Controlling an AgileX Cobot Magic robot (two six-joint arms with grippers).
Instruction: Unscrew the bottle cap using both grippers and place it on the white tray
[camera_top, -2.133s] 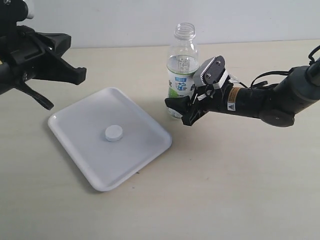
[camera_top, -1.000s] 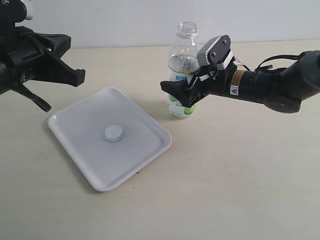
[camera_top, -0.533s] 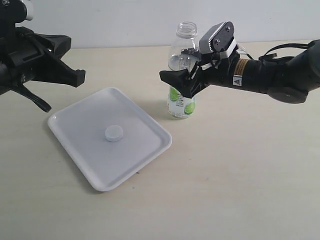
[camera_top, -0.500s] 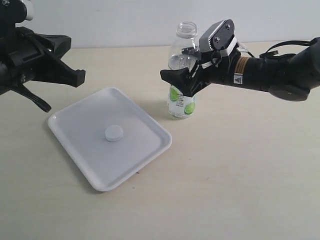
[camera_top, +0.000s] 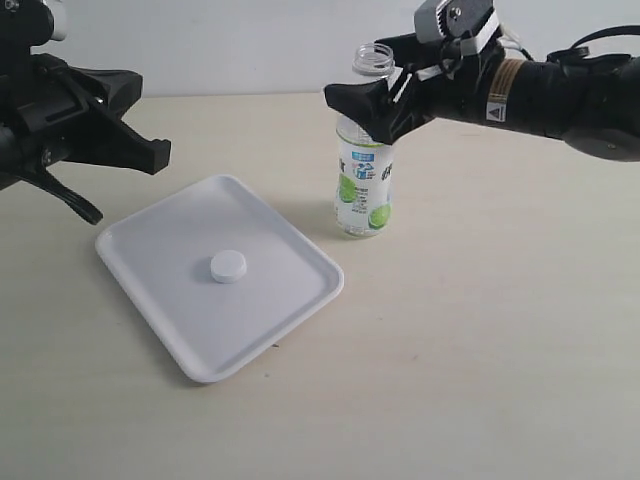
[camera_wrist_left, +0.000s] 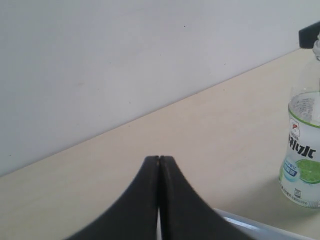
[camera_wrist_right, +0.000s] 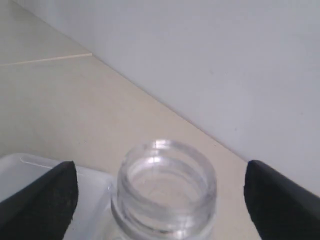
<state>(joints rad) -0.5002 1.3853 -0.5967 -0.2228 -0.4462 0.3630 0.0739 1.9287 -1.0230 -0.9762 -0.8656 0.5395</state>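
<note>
The bottle (camera_top: 363, 175) stands upright and uncapped on the table, just right of the white tray (camera_top: 160, 225). The bottle cap (camera_top: 228, 266) lies flat near the tray's middle. My right gripper (camera_top: 362, 98) is open and hovers at the height of the bottle's shoulder and neck, touching nothing. In the right wrist view the open neck (camera_wrist_right: 165, 192) sits between the two fingertips (camera_wrist_right: 50, 200), well apart from both. My left gripper (camera_top: 155, 150) is shut and empty, raised beyond the tray's left corner. Its closed tips (camera_wrist_left: 159, 160) point towards the bottle (camera_wrist_left: 302, 160).
A pale wall runs along the back of the tabletop (camera_top: 480, 330). The left wrist view catches a strip of the tray's rim (camera_wrist_left: 250, 223) below the fingers.
My right gripper has risen from label height to the bottle's neck, staying open. The bottle, cap, tray and left arm have not moved.
</note>
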